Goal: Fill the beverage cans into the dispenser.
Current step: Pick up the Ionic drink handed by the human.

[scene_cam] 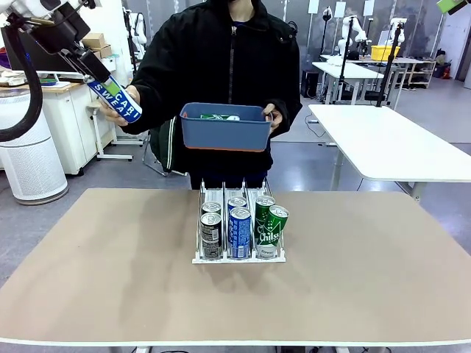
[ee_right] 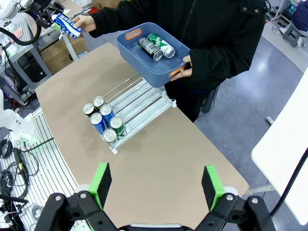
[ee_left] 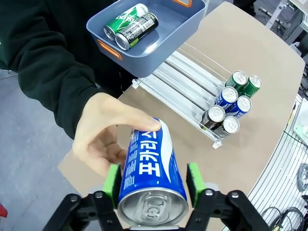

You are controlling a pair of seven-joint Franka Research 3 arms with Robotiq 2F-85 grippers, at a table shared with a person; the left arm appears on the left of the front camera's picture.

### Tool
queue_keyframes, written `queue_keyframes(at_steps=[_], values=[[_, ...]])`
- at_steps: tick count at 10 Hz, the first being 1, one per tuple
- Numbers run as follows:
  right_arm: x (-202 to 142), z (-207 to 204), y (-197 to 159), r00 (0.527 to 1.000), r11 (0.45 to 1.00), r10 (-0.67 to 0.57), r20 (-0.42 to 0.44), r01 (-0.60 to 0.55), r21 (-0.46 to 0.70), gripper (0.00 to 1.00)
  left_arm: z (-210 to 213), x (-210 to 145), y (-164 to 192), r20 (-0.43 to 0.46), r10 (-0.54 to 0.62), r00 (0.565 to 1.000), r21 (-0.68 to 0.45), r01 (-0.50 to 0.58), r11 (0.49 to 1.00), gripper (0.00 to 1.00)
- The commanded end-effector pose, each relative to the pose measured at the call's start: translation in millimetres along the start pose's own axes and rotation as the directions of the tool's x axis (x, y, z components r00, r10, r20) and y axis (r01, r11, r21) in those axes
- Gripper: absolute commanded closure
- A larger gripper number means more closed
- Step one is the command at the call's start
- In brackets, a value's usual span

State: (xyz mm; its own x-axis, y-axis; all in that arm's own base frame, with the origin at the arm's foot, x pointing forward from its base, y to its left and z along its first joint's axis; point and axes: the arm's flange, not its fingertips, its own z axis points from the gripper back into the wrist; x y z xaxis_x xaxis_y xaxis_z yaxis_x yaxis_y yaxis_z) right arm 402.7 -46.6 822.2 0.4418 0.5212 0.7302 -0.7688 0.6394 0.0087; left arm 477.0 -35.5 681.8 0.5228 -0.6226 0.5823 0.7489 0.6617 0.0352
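A blue beverage can (ee_left: 151, 168) with white lettering sits between the green pads of my left gripper (ee_left: 152, 180), which is shut on it near its silver top. The person's hand (ee_left: 103, 134) still grips the can's far end. This handover hangs high at the far left, off the table (scene_cam: 118, 98). The dispenser (scene_cam: 239, 257) stands mid-table with several cans (scene_cam: 239, 228) at its front end: dark, blue and green. My right gripper (ee_right: 156, 185) is open, high above the table's near right side, with nothing between its fingers.
The person's other hand holds a blue bin (scene_cam: 224, 132) above the dispenser's far end. In it lie a green can (ee_left: 126, 15) and a dark can (ee_left: 137, 30). Another white table (scene_cam: 390, 140) stands at the back right.
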Motion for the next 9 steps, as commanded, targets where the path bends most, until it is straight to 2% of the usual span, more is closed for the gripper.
queue_keyframes(at_steps=[1,2,9], values=[[-0.7,-0.5,0.2,1.000,1.000,-0.001,0.001,0.001,0.002,0.00,0.4,-0.5,1.2,0.008,0.003,1.000,0.007,-0.003,1.000,0.65],[-0.7,-0.5,0.2,1.000,1.000,-0.001,0.001,0.001,0.002,0.00,0.2,-0.4,0.9,0.008,0.004,1.000,0.009,-0.004,1.000,1.00],[-0.7,-0.5,0.2,1.000,1.000,-0.001,0.001,0.001,0.002,0.00,2.4,0.3,3.0,-0.012,-0.034,0.999,0.003,0.034,0.999,1.00]])
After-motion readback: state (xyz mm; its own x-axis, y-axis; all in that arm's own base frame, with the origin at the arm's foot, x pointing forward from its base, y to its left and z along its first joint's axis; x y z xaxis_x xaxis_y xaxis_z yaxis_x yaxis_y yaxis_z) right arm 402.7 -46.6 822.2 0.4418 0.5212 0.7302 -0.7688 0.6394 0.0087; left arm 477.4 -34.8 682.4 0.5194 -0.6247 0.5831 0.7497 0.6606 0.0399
